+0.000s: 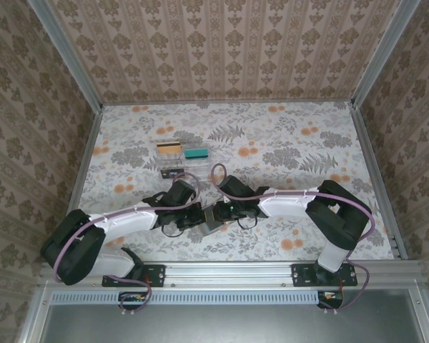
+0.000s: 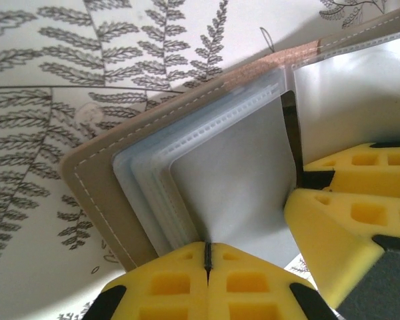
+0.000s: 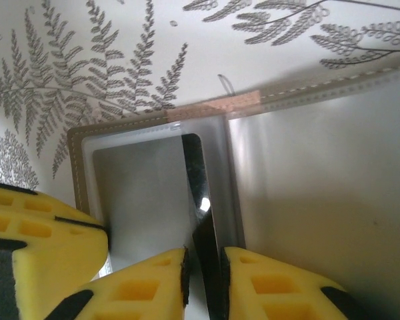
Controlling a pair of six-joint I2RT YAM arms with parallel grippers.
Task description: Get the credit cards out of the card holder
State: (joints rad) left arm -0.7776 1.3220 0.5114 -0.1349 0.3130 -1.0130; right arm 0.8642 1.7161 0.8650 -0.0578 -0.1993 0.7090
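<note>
Evidently to stop the open card holder [image 2: 93,177], lying near-centre on the table [image 1: 286,136], from lifting, the left gripper [image 2: 207,263] clamps fully shut on its left sleeve edge while the right gripper [image 3: 203,273], still closing, has its fingers either side of the edge of a dark credit card [image 3: 199,193] poking from a slot.

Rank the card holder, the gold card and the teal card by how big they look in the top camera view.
1. card holder: largest, though partly covered.
2. gold card and teal card: they look nearly alike, so I won't rank them.
</note>
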